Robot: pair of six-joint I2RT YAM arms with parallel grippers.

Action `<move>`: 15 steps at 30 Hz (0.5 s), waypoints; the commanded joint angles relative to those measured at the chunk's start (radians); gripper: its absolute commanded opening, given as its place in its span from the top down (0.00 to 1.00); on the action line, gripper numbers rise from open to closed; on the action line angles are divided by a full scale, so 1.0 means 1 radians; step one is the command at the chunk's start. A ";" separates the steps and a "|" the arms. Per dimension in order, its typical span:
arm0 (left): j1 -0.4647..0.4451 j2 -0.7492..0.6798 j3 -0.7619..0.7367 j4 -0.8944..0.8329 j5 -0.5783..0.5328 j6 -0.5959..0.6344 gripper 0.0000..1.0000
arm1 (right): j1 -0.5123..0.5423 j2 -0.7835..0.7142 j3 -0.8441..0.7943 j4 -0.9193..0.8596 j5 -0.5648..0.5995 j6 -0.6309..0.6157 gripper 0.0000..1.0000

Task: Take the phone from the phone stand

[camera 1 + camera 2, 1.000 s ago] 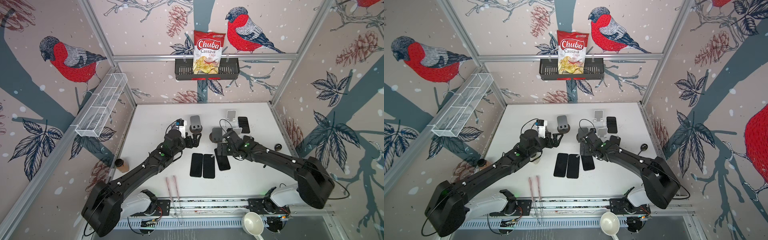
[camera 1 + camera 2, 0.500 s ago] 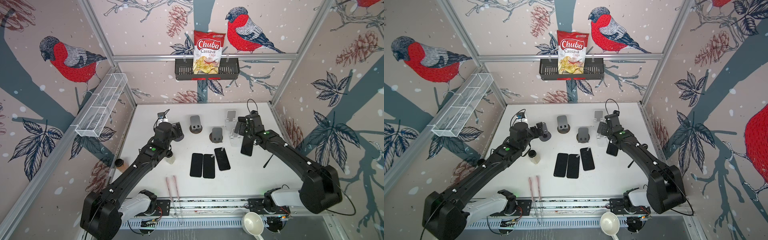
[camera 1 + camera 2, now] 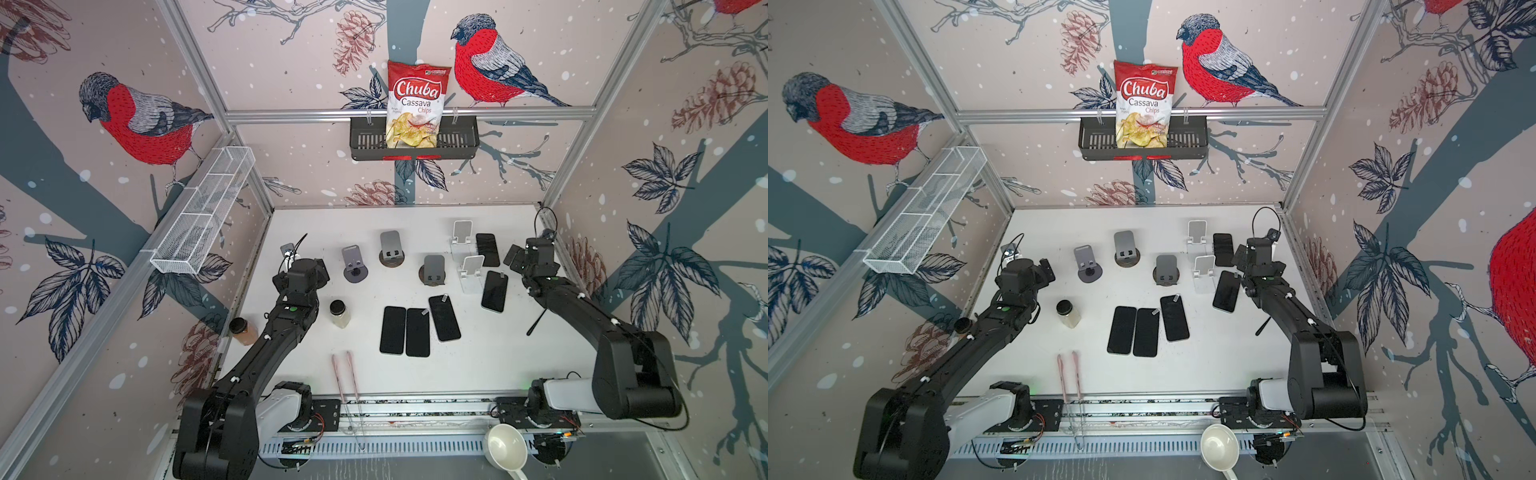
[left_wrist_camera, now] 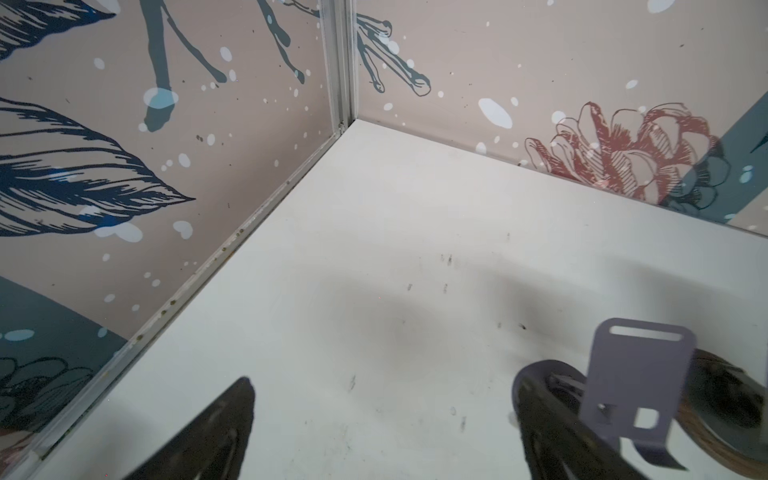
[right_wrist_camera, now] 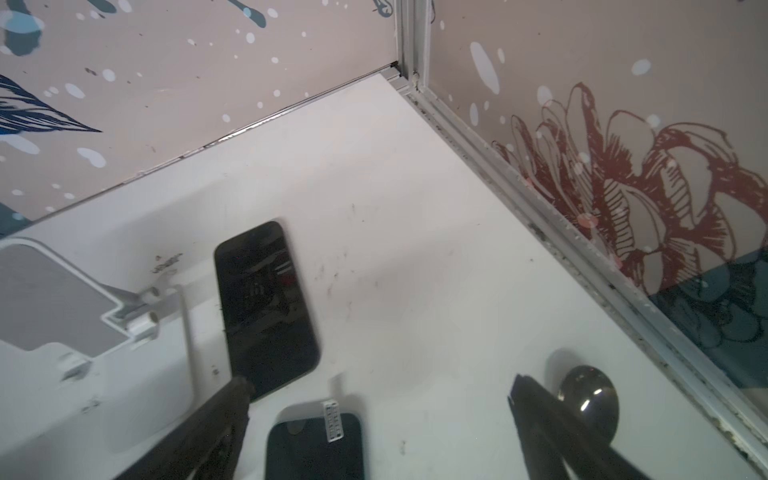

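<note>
Lying flat and screen up on the surface (image 3: pixel 498 353), the phone (image 3: pixel 494 291) rests just beside the nearer white phone stand (image 3: pixel 472 272), whose cradle is bare. A small white tag (image 5: pixel 334 426) sticks out at the phone's top edge; its print is too fine for me to read. A second phone (image 3: pixel 487 249) lies flat next to the farther white stand (image 3: pixel 461 237). Three more phones (image 3: pixel 417 332) lie side by side in the middle of the surface.

My right gripper (image 5: pixel 380 382) hangs above the surface near the right wall, just past those two phones. Its jaws are spread wide and hold nothing. My left gripper (image 4: pixel 384 384) is likewise wide open and empty, hovering near the left wall beside a purple-grey stand (image 4: pixel 636 386).

On the back wall, a black basket (image 3: pixel 457 143) holds a red-and-white bag (image 3: pixel 417 104) that reads "Chuba Cassava Chips".
</note>
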State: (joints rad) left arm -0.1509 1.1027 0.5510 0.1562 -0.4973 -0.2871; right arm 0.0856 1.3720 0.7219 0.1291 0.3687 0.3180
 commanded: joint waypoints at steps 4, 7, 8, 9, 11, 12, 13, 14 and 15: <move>0.013 0.049 -0.105 0.320 -0.025 0.117 0.04 | -0.022 0.042 -0.136 0.384 0.066 -0.105 0.01; 0.031 0.076 -0.147 0.400 0.030 0.131 0.04 | -0.035 0.071 -0.202 0.515 0.050 -0.121 0.01; 0.034 0.087 -0.159 0.428 0.043 0.140 0.04 | -0.039 0.083 -0.223 0.556 0.040 -0.129 0.01; 0.037 0.100 -0.175 0.461 0.051 0.151 0.03 | -0.041 0.093 -0.240 0.594 0.038 -0.137 0.01; 0.040 0.122 -0.198 0.512 0.061 0.164 0.04 | -0.046 0.109 -0.282 0.683 0.026 -0.148 0.01; 0.043 0.133 -0.210 0.538 0.064 0.169 0.04 | -0.050 0.115 -0.306 0.733 0.023 -0.153 0.01; 0.044 0.142 -0.220 0.560 0.068 0.174 0.04 | -0.055 0.120 -0.325 0.777 0.012 -0.153 0.01; 0.046 0.151 -0.231 0.587 0.072 0.178 0.04 | -0.060 0.124 -0.341 0.810 -0.003 -0.159 0.01; 0.049 0.161 -0.241 0.613 0.077 0.182 0.04 | -0.057 0.120 -0.343 0.804 -0.016 -0.165 0.01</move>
State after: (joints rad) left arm -0.1074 1.2472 0.3279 0.6086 -0.4450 -0.1383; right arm 0.0307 1.4910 0.3962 0.7586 0.3870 0.1829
